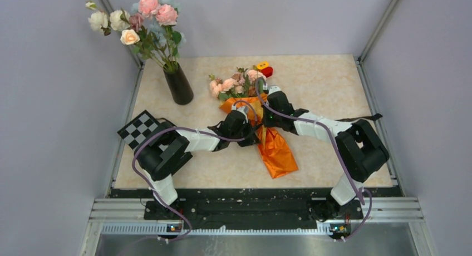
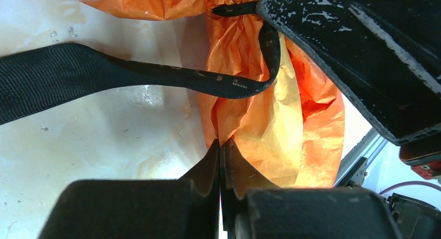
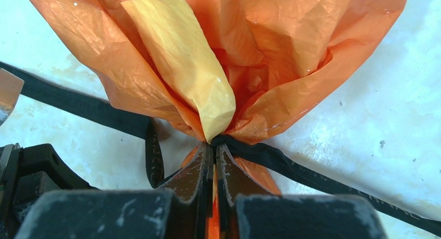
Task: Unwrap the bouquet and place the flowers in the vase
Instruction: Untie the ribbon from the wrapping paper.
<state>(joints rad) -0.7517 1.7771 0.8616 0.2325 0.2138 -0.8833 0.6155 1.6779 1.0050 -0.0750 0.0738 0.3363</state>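
Observation:
The bouquet [image 1: 261, 117] lies on the table [image 1: 323, 83], its pink and peach flowers [image 1: 236, 83] pointing to the far side and its orange paper [image 1: 278, 150] tail toward me. A black ribbon [image 2: 130, 75] ties its neck and trails over the table. My left gripper [image 2: 222, 144] is shut, pinching a fold of the orange paper [image 2: 270, 140] just below the ribbon. My right gripper [image 3: 213, 145] is shut at the tied neck, the ribbon between the tips of its jaws. The black vase [image 1: 179, 86] stands at the back left.
A tall loose bunch of white and pink flowers [image 1: 142, 19] stands in the vase. Small yellow and red heads [image 1: 264, 68] lie behind the bouquet. A checkerboard plate [image 1: 140, 128] lies under the left arm. Metal rails [image 1: 384, 117] border the table.

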